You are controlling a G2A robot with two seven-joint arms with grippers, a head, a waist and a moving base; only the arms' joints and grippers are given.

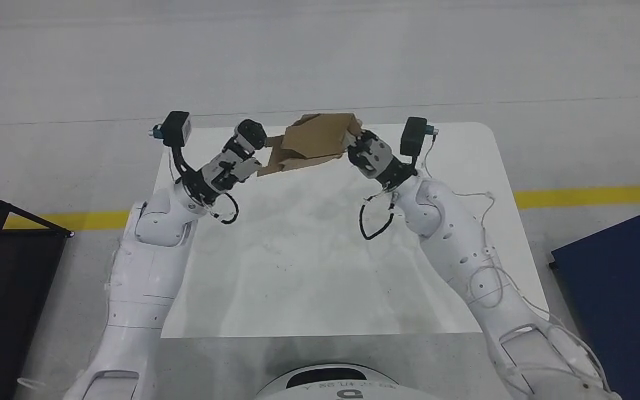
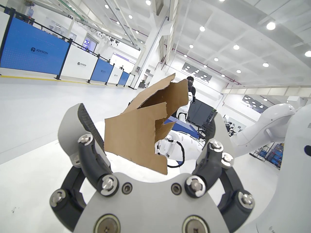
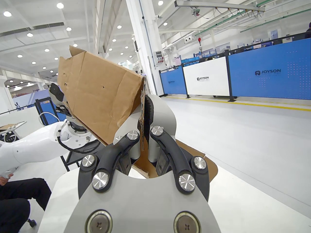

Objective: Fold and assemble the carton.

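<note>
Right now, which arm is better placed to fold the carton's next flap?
Probably left. The right tool is clamped on the carton, steadying it; the left tool is open around a loose flap, free to press it.

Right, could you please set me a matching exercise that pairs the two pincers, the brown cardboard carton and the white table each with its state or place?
Things:
1. left pincer
2. right pincer
3. brown cardboard carton
4. white rectangular table

States or places:
A. held up between the two arms
B. open
C. lying beneath both arms
D. shut on a cardboard edge

Pairs: 1-B; 2-D; 3-A; 4-C
</note>
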